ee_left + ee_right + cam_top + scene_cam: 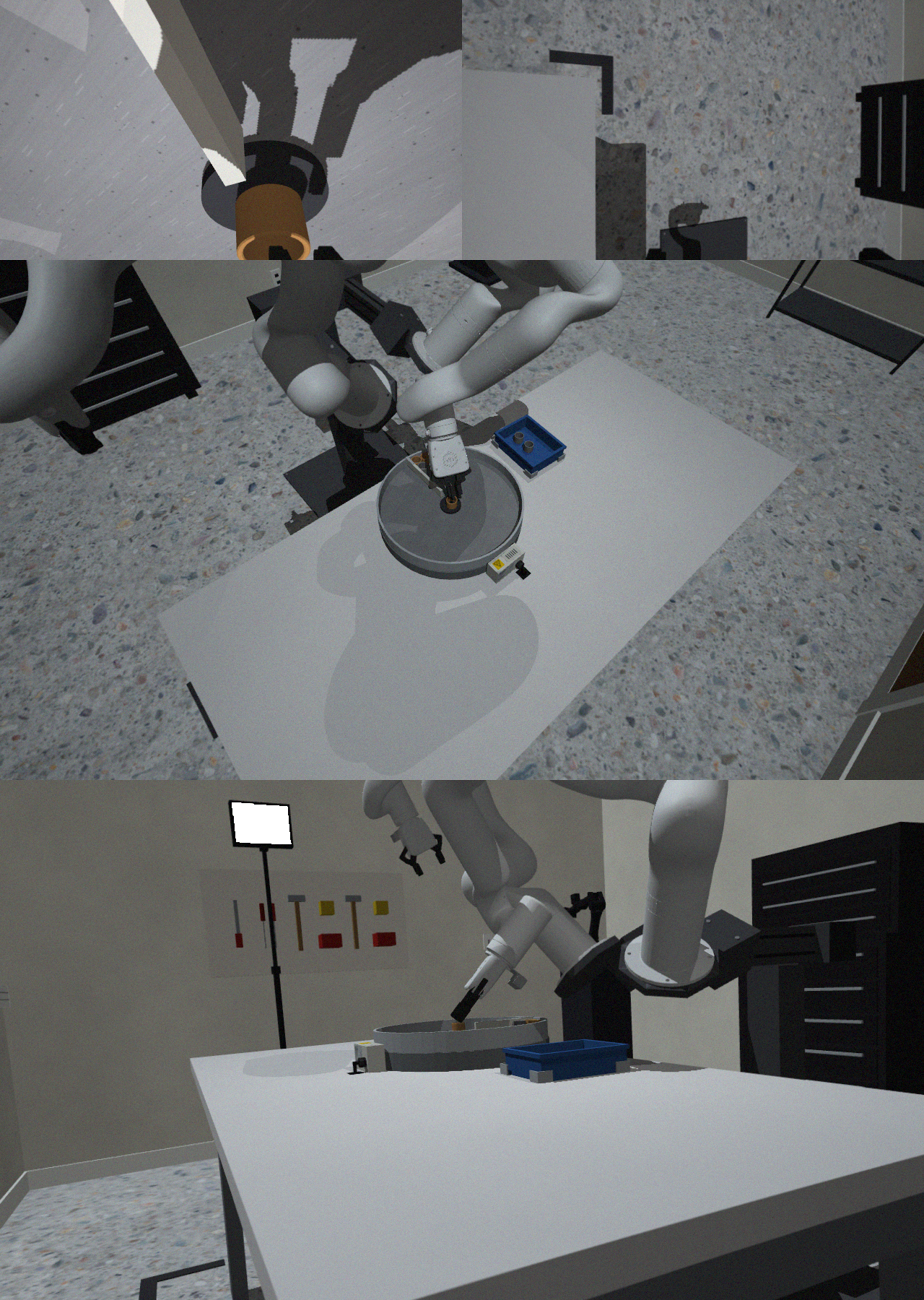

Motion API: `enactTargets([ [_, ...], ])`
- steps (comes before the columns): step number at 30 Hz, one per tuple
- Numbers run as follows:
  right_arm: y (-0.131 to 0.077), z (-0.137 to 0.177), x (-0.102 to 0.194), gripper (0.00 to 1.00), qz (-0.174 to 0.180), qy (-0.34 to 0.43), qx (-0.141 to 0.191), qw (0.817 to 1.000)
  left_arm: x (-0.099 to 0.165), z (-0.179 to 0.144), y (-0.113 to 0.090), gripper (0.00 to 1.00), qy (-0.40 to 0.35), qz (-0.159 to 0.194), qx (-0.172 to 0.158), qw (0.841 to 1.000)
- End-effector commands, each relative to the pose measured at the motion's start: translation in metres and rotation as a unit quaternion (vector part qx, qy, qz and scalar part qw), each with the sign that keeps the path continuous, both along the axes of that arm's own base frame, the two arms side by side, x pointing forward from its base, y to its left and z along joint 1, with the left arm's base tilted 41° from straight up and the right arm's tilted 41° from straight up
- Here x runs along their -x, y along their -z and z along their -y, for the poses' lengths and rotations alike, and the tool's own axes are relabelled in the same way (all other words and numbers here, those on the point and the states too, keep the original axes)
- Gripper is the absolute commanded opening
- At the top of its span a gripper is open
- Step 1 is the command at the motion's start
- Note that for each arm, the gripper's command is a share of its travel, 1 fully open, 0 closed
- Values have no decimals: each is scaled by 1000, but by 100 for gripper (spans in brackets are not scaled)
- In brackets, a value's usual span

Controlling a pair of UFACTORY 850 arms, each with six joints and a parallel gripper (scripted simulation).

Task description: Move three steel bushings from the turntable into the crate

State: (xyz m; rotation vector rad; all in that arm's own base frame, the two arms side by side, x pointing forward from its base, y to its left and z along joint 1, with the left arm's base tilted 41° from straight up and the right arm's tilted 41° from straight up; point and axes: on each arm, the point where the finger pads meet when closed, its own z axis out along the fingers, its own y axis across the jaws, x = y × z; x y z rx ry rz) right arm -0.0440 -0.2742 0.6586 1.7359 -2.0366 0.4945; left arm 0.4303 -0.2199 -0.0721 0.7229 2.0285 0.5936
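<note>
The turntable [445, 568] [452, 1042] [90, 144] has a dark centre hub [443, 507] [216, 206]. A copper-coloured bushing [451, 503] [458, 1026] [271, 213] is upright at this hub. My left gripper [301, 252] [452, 495] is slightly open at its top, one fingertip over the bore and one outside the rim, not clamped on it. Orange bushings [417, 459] show partly behind the arm. Two grey steel bushings [517, 437] [528, 445] stand in the blue crate [548, 459] [568, 1064], which sits level in its guides. My right gripper [429, 864] is open and empty, high up.
A pale divider bar [423, 470] [188, 94] runs from the hub towards the turntable's rim. A control box [506, 562] [369, 1056] with a black knob is at the turntable's rim. Grey corner guides [541, 1077] hold the crate beside the turntable. Drawers [893, 142] stand beyond the table.
</note>
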Motion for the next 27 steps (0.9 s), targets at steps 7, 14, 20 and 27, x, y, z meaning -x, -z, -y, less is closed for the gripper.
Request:
enactTargets([
  [7,-1,0,0,100,0,0,1,1000,0,1,0,14,0,1,0,1000],
  [14,-1,0,0,100,0,0,1,1000,0,1,0,14,0,1,0,1000],
  [20,-1,0,0,100,0,0,1,1000,0,1,0,14,0,1,0,1000],
  [27,-1,0,0,100,0,0,1,1000,6,10,-14,14,0,1,0,1000],
])
